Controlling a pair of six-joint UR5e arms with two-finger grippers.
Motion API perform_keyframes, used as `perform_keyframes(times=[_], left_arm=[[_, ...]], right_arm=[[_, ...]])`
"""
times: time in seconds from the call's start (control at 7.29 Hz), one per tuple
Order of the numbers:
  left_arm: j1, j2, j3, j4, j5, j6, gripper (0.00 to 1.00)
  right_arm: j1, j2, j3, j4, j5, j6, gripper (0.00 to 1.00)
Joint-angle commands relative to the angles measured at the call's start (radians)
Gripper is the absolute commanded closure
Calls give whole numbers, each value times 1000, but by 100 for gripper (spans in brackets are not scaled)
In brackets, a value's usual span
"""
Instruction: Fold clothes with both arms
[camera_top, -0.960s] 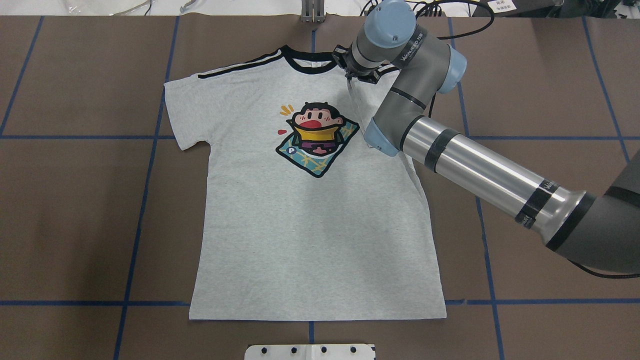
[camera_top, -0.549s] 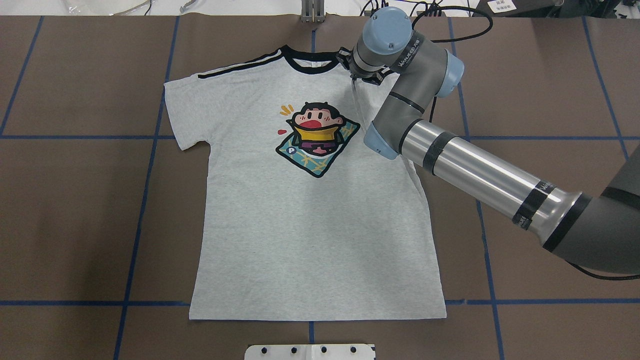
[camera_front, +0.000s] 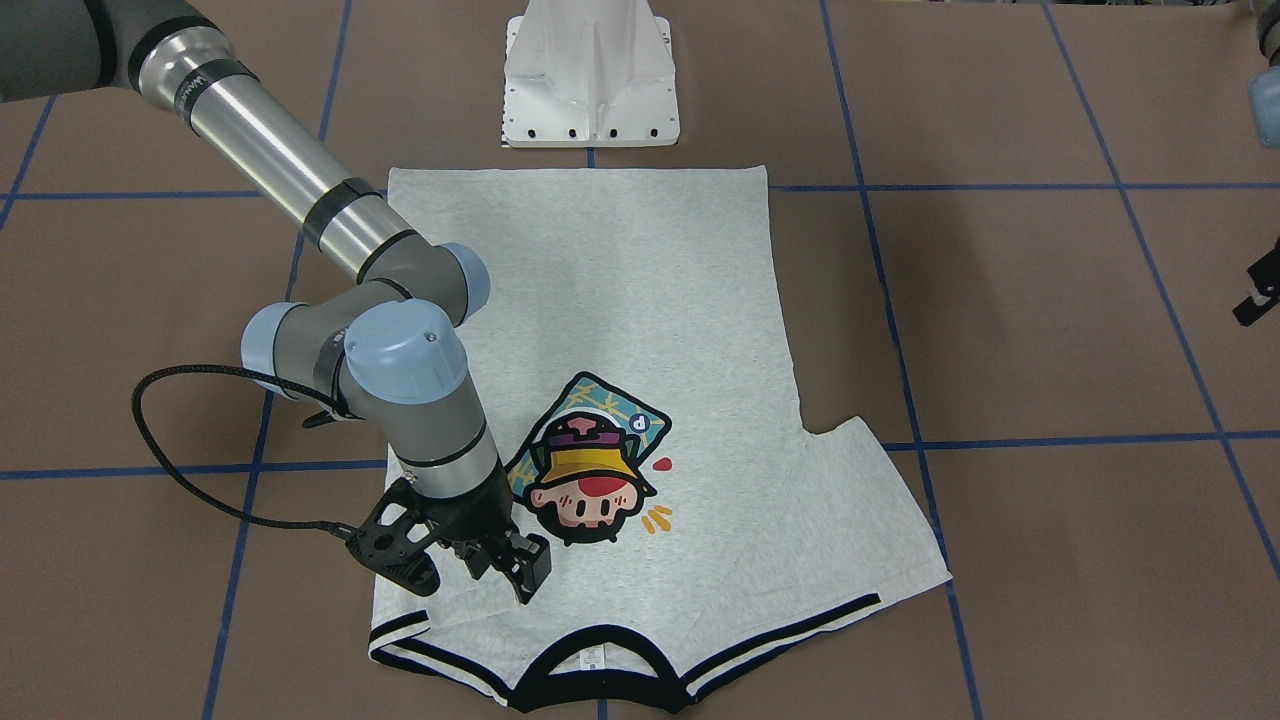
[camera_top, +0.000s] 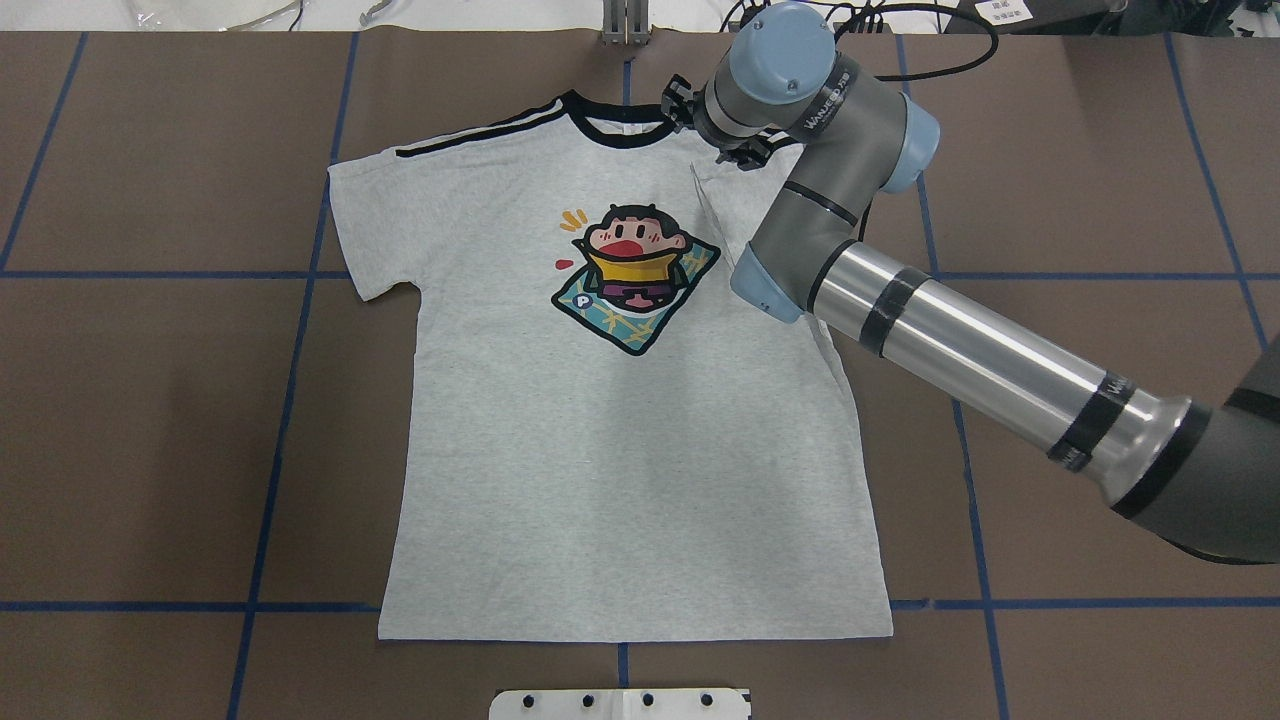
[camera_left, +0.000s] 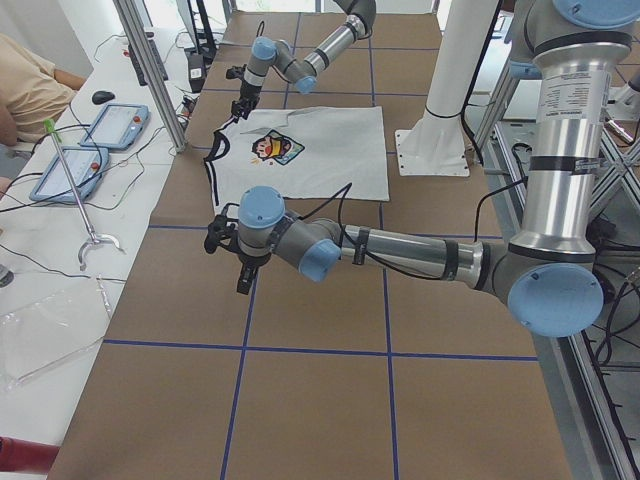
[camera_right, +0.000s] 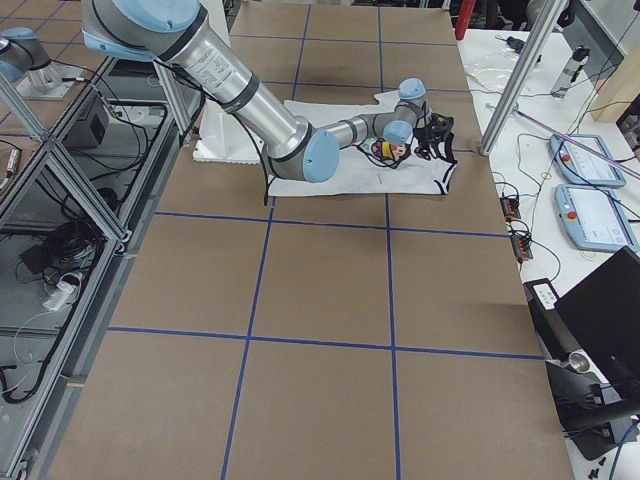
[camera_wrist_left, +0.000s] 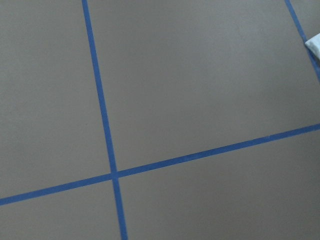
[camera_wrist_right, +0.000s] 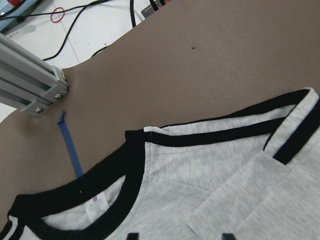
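On the table so far: we judge the fold barely begun. One sleeve is turned in. The other sleeve, both sides and the hem-to-collar fold are all left to do.
Near edge, by the pedestal (camera_front: 590, 90): the hem (camera_top: 635, 625) lies straight and flat, just short of the white base, and nothing is turned up here.
Shirt as a whole: the T-shirt (camera_top: 620, 450) lies face up on the brown table (camera_top: 150, 400). Its collar points away from the robot. We see light heather grey cloth, smooth across the body, with hardly a crease.
Print (camera_top: 632, 275): the cartoon head in its yellow hat sits on the chest in full view, uncovered.
Left sleeve (camera_top: 370, 220): it is spread flat out to the side and not yet folded, with black double stripes running along the shoulder.
Left gripper (camera_left: 243, 275): it is well apart from the shirt, over bare table crossed by blue tape lines (camera_wrist_left: 100, 100). Whether it is clenched or released, we cannot tell.
Right sleeve (camera_wrist_right: 250, 195): it is turned in over the chest. Its edge slants down just beside the print, and the striped cuff end is doubled back at the shoulder.
Right gripper (camera_front: 503, 572): it is over the right shoulder, just beside the neck opening. The wrist view shows its two tips spread apart with the folded flap lying below them. We read it as released, gripping nothing.
Far edge: the black collar (camera_top: 615, 125) lies as a flat ring, with a small label showing inside it.
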Motion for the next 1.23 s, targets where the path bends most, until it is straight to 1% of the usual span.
perform_keyframes(times=[0.0,0.14,0.27,0.41,0.55,0.82,1.1], left_arm=[[150,-187,127,-26,5,-223,0],[201,-265,252,-125,8,-362,0],[244,-328,381,-281,42,-503,1],[321,-368,469,-405,145,-624,1],[365,-404,505,-429,224,-694,4],[369,-413,511,-429,232,-718,7],[403,-454,551,-426,324,-719,9]], right_arm=[[3,-157,303,-129,35,6,0],[3,-244,414,-128,74,6,0],[4,-305,489,-126,98,5,0],[4,-343,533,-128,97,5,0],[6,-347,545,-128,97,6,0],[6,-351,548,-128,94,6,0],[6,-351,548,-128,89,8,0]])
